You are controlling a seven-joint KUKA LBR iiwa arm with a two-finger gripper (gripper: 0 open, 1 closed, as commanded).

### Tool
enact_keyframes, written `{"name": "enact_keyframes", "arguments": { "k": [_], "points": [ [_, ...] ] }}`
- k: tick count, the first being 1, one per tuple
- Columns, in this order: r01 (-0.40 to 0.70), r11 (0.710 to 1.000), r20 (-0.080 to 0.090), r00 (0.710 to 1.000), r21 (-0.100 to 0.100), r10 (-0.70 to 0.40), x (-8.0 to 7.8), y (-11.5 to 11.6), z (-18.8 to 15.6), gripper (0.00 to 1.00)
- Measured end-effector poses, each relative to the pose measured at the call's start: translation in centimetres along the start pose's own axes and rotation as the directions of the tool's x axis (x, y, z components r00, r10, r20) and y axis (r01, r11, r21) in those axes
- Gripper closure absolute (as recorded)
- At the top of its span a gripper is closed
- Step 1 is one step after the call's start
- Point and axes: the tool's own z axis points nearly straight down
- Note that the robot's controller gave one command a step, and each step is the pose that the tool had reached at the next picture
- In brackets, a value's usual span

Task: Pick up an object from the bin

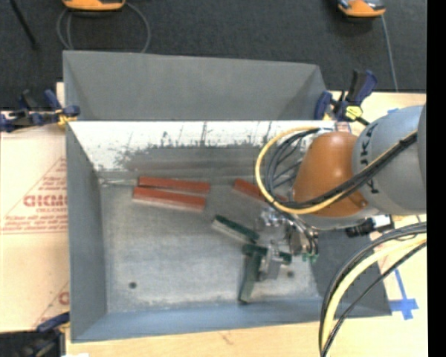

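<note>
Grey bin (163,266) floor: hand (276,257) at dark-green stick (247,282) (front right).

Hand (273,253) over dark green bar (247,282), bin (82,199) front-right; red-brown bars (171,192) at back.

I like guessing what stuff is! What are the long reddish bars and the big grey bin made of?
The long reddish bars look like wood or hard plastic with a dull painted finish: flat even colour, straight edges, no shine. I can't tell which. The grey bin looks like painted sheet metal: flat folded walls, with pale scratches worn into the back wall.
</note>
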Motion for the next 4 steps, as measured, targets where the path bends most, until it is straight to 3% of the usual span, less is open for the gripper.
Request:
{"name": "enact_keyframes", "arguments": {
  "k": [1, 4],
  "points": [
    [0.001, 1.000, 0.000, 1.000, 0.001, -0.001, 0.0, 0.0, 0.0, 1.00],
    [0.004, 1.000, 0.002, 1.000, 0.000, -0.004, -0.6, -0.4, -9.2, 1.00]
  ]
}}
